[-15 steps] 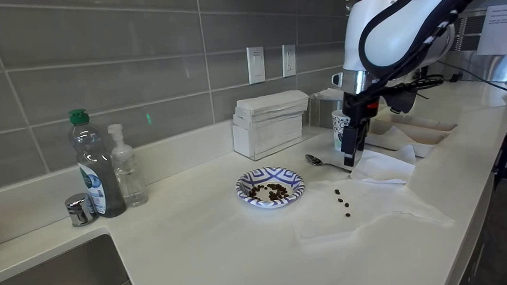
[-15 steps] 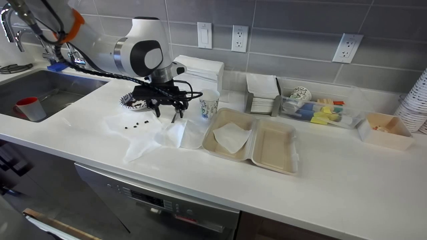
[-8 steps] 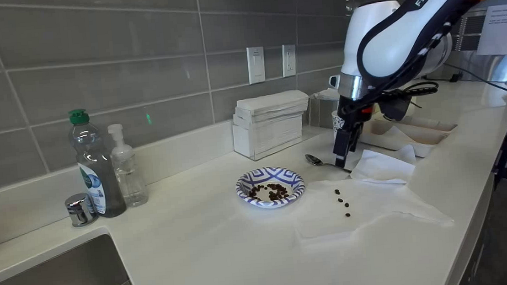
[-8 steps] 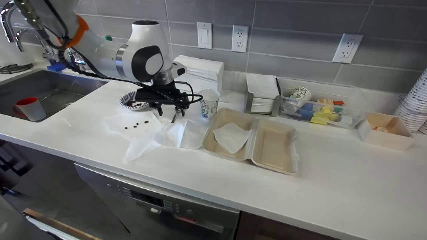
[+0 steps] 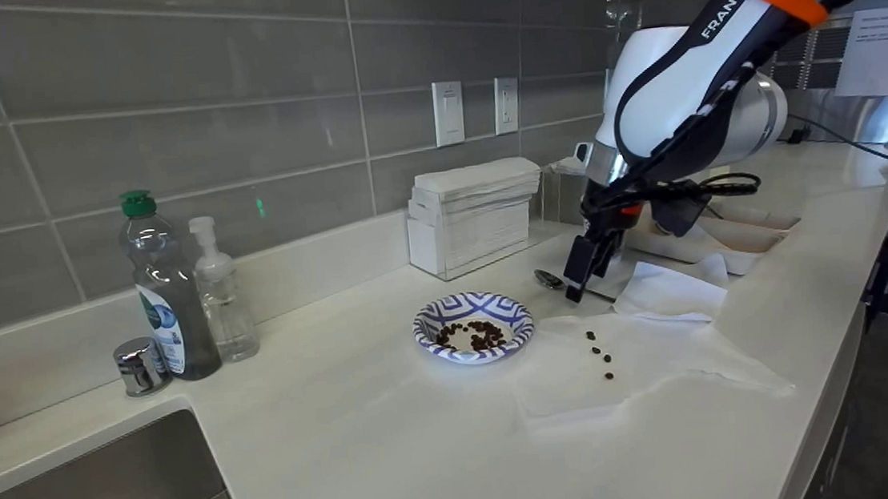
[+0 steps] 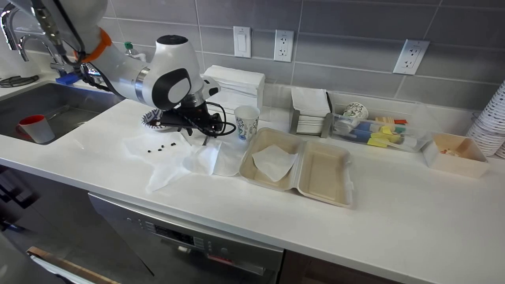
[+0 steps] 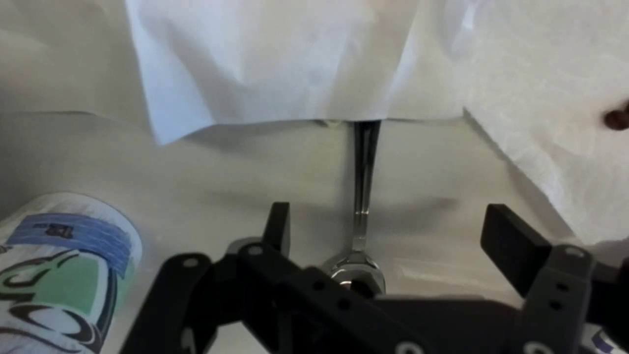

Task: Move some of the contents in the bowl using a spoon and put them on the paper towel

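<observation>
Fingers (image 7: 516,248): spread wide and released; in the wrist view one stands on each side of the spoon (image 7: 362,206), with a gap on either side of its handle. Whether the tips touch the surface (image 5: 334,468), I cannot tell.
Spoon: shiny metal with a thin, straight, ridged handle, lying on the surface just beyond the far edge of the paper towel (image 5: 662,355) in an exterior view; the handle runs to the edge of a napkin (image 7: 295,64), and the scoop is partly hidden in the wrist view.
Paper towel: thin, white, slightly rumpled, with uneven edges, flat on the surface just right of the bowl (image 5: 471,305).
Bowl: shallow and round, upright, its rim patterned in blue and white.
Beans (image 5: 487,336): small, dark brown, rounded; a scatter in the bowl, four in a loose line on the paper towel.
Napkin: white and creased, with a pointed corner.
Cup (image 6: 247,123): white, printed with swirls, upright to the right of the fingers in an exterior view.
Box (image 6: 324,173): tan, hinged, both shallow halves lying unfolded.
Surface: smooth, white.
</observation>
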You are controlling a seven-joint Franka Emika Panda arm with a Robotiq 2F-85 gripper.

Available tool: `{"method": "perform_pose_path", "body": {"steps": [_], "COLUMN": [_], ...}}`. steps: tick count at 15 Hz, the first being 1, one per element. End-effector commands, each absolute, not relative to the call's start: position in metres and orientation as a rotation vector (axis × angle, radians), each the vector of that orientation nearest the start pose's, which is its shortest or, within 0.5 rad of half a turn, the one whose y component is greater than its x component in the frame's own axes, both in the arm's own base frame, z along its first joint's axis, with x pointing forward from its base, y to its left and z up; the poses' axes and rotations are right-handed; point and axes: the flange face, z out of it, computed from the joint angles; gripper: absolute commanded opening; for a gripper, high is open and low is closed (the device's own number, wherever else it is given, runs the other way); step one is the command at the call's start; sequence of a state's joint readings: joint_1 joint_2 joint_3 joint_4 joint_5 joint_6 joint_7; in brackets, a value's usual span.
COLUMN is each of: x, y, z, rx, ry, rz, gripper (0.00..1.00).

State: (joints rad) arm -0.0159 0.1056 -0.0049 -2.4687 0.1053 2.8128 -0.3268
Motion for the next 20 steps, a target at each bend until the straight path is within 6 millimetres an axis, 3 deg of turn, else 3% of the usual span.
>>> {"method": "perform_pose_path", "body": {"steps": [1,2,4,6,9,16,20], "x": [0.5,0.499,0.498,0.497,0.494,0.491,0.489], "y": [-0.014,-0.014,-0.014,-0.016,-0.022,-0.027,-0.027], "z": [0.272,0.273,0.273,0.273,0.271,0.269,0.265], "rx": [-3.08,-3.08,-3.079,-3.086,-3.092,-3.086,-3.08], "ry": [-0.346,-0.352,-0.362,-0.38,-0.384,-0.428,-0.455], "rz": [-0.456,-0.473,-0.485,-0.495,-0.49,-0.524,-0.521], "gripper": [1.0,1.0,0.85,0.58,0.35,0.23,0.28]}}
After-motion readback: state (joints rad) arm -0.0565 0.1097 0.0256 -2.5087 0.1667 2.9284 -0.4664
